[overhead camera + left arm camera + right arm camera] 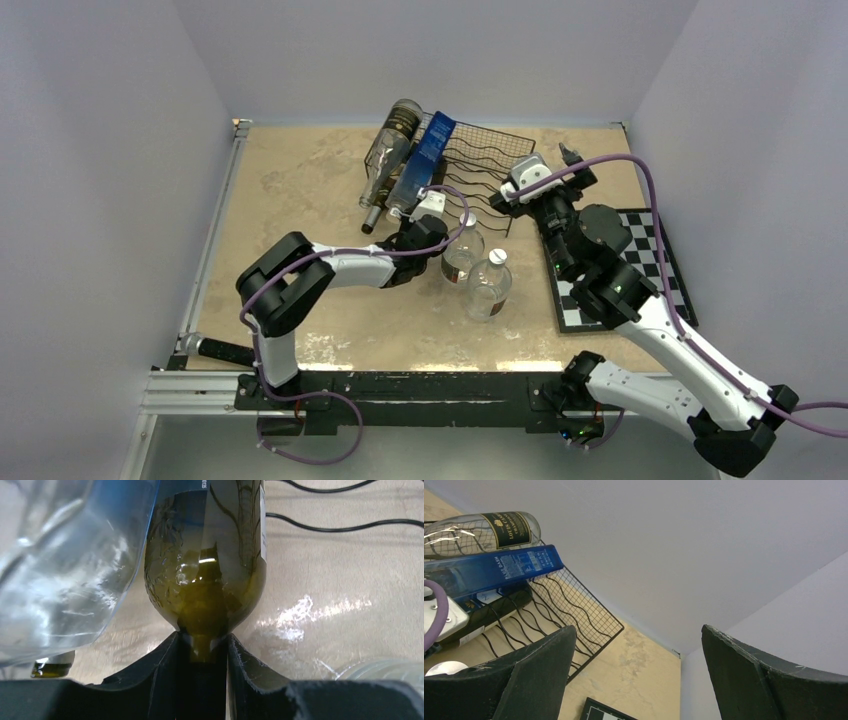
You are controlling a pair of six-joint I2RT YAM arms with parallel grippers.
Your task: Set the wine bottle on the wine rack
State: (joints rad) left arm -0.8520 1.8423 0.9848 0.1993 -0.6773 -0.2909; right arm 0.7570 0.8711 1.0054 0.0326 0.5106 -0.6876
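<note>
Left gripper (202, 645) is clamped tight on the neck of the olive-green wine bottle (205, 580). The bottle's body stretches straight ahead of the fingers, lying in the wine rack (487, 150) with bare wavy wires off to its right. A clear bottle (50, 570) sits just left of it, and a blue bottle (425, 160) lies alongside. Right gripper (638, 635) is spread wide, holding nothing, pointing past the rack's far corner.

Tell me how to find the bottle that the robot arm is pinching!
Find the black wire rack at the far side of the table and look at its left end. Yours is the dark green bottle beside the blue bottle, the only one with its neck pinched in the left gripper.
</note>
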